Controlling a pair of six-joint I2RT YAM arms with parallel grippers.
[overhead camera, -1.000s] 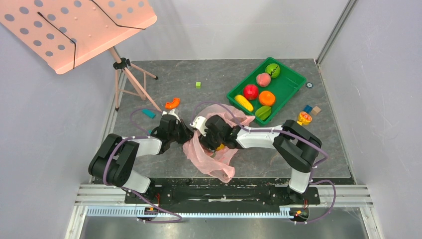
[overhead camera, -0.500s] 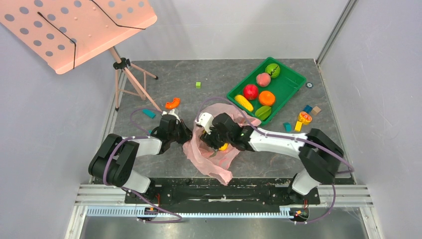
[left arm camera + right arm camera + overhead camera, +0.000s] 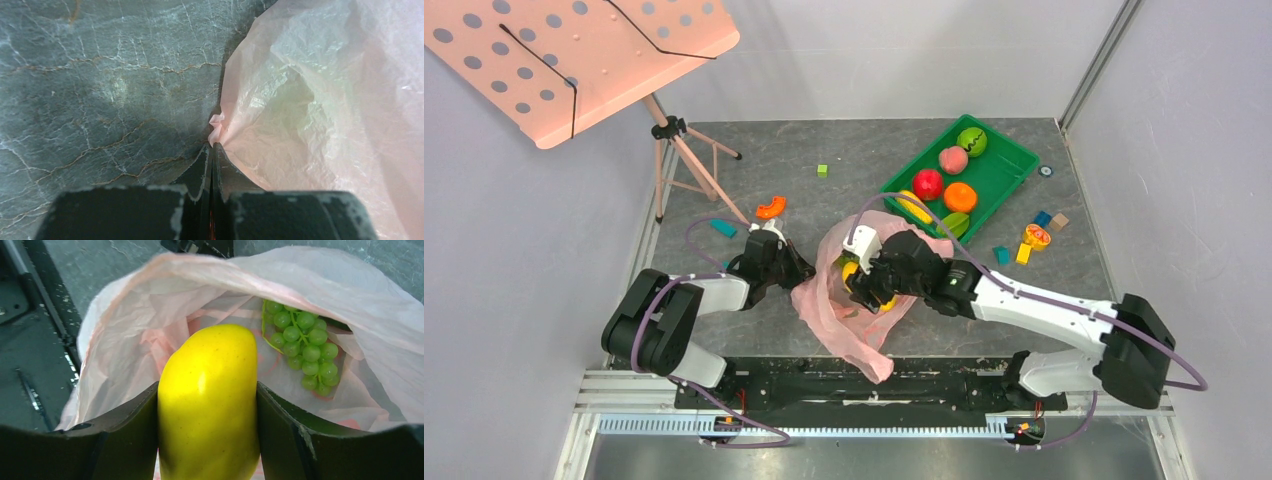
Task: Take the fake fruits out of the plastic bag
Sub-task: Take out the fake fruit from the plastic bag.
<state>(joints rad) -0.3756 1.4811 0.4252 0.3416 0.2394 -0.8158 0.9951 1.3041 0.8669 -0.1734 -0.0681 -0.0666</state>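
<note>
Mango (image 3: 207,405), glossy yellow, clamped in right jaws, left jaws pinching pink bag (image 3: 320,100)

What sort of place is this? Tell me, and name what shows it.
Probably a robot lab cell: two arms bolted to a metal rail, plain grey walls, staged props like the green tray and pink music stand.

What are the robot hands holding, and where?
The right gripper squeezes the yellow mango by its sides. The left gripper pinches a fold of the pink bag.
</note>
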